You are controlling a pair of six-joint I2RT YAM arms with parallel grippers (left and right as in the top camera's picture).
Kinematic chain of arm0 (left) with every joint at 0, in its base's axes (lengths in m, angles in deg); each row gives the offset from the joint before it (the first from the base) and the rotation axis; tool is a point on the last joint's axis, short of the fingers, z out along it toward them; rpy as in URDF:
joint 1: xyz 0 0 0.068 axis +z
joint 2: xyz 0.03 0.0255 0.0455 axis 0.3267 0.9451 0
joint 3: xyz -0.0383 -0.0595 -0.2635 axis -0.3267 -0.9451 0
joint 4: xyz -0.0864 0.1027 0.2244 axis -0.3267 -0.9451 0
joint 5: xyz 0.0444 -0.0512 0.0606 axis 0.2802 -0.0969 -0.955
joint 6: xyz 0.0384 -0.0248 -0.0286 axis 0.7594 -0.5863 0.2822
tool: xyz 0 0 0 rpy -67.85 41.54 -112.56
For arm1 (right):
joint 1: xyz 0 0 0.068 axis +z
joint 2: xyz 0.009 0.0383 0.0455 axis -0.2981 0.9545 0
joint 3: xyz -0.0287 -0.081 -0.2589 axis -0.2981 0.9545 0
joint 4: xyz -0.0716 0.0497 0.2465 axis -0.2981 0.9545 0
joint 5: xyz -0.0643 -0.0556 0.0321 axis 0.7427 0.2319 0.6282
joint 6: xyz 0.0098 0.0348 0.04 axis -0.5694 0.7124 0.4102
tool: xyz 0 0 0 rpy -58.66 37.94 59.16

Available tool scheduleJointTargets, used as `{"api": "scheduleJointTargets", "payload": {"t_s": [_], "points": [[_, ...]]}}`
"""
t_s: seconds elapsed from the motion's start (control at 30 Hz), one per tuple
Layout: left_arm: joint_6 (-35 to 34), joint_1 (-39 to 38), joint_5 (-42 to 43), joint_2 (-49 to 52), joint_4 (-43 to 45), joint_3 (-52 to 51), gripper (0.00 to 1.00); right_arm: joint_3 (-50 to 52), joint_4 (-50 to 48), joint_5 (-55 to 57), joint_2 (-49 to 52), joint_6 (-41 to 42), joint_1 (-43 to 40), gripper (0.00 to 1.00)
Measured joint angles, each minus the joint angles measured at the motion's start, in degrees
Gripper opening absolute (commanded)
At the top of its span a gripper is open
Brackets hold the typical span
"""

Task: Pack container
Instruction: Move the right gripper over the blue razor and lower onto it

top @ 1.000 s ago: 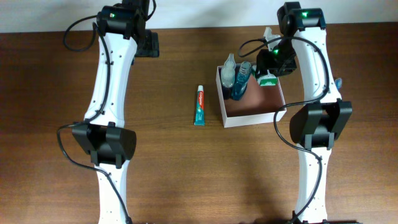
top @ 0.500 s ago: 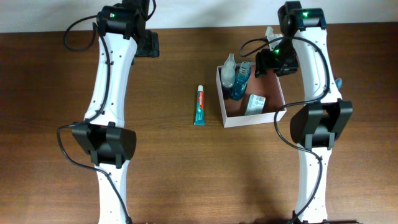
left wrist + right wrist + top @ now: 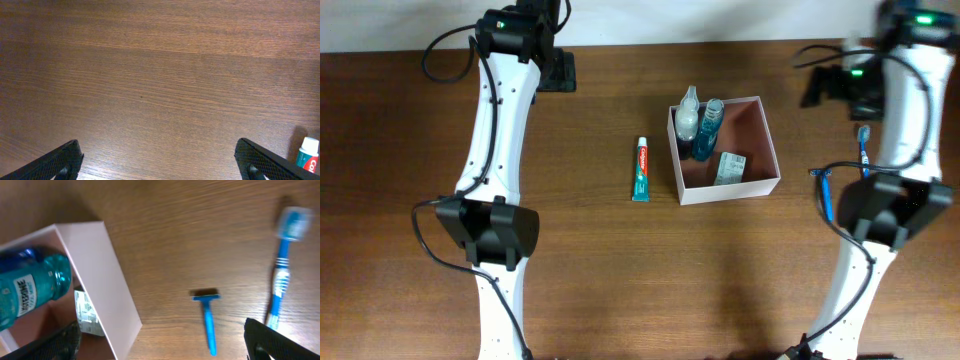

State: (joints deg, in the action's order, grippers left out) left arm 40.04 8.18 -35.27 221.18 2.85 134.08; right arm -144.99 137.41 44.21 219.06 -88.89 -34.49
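The container is a square white-walled box with a reddish-brown inside. It holds a clear bottle, a blue mouthwash bottle and a green-white soap packet. A toothpaste tube lies left of it. My right gripper is open and empty, right of the container's far corner. In the right wrist view my open jaws straddle the container wall; the mouthwash bottle and soap packet show inside. My left gripper is open and empty over bare table at the far left.
A blue razor and a blue toothbrush lie right of the container; the razor and toothbrush also show in the right wrist view. The toothpaste tube's cap end shows at the left wrist view's right edge.
The right gripper let go of the soap packet, which now lies in the container's near part. The right gripper then swung right, away from above the box. The left arm has not moved.
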Motion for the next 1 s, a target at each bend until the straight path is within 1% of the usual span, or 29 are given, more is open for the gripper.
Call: {"api": "scheduleJointTargets", "payload": {"t_s": [0.13,0.33,0.43,0.57,0.67,0.83,1.0], "points": [[0.0,0.0,0.0,0.0,0.0,0.0,0.99,-0.1,0.0,-3.5,-1.2,0.1,-4.0,0.99],[0.0,0.0,0.0,0.0,0.0,0.0,0.99,3.7,0.0,-4.2,-2.6,0.2,-4.2,0.99],[0.0,0.0,0.0,0.0,0.0,0.0,1.00,9.5,-0.1,-3.7,-4.8,0.2,-4.1,0.99],[0.0,0.0,0.0,0.0,0.0,0.0,0.99,22.7,0.0,1.0,-9.9,-0.8,-4.1,0.99],[0.0,0.0,0.0,0.0,0.5,0.0,0.99,30.8,0.1,3.5,-12.6,-3.6,-4.1,0.99],[0.0,0.0,0.0,0.0,3.2,0.0,0.99,38.7,-1.1,6.5,-13.3,-8.4,-3.7,0.99],[0.0,0.0,0.0,0.0,3.5,0.0,0.99,43.7,-8.1,8.7,-13.3,-10.3,-3.5,0.99]]}}
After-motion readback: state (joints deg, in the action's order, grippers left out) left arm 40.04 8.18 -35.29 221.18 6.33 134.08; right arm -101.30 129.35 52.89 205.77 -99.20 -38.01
